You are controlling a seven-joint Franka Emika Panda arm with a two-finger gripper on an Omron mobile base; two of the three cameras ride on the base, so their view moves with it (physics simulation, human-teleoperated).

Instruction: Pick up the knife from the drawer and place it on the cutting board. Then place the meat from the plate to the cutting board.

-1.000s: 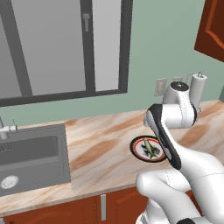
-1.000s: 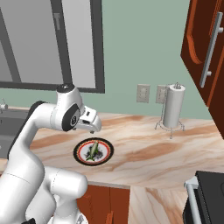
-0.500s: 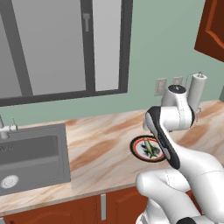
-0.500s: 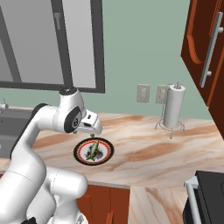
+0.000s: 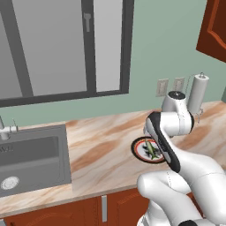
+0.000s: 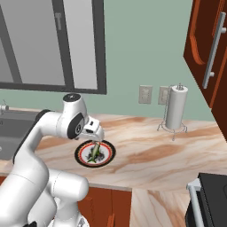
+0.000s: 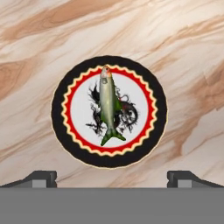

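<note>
**Ana:** Hand view first. What lies ahead of the gripper (image 7: 112, 177)?

**Ben:** The plate (image 7: 70, 131), centred just beyond the two fingertips (image 7: 41, 177), flat on the marbled surface (image 7: 183, 52). The meat (image 7: 106, 103) lies on the plate, long axis pointing away from the gripper, its green tail end nearer the fingertips and its reddish end farther off.

**Ana:** And how do the jaws stand?

**Ben:** Spread wide, one tip at each side of the view, with nothing between them. They touch neither plate nor meat.

**Ana:** Going left to right in the left base view?

**Ben:** A sink (image 5: 31, 154) sits well off to the left of the gripper, then bare surface, then the plate (image 5: 140, 150) partly behind the arm, with a paper towel roll (image 5: 197, 93) beyond it against the wall.

**Ana:** Same from the right base view?

**Ben:** The gripper (image 6: 95, 135) hangs just above the plate (image 6: 106, 155), pointing down at the meat (image 6: 94, 152). Further right, well apart from it, stands the paper towel roll (image 6: 176, 107), and a dark stove corner (image 6: 210, 199) shows at the lower right.
</note>
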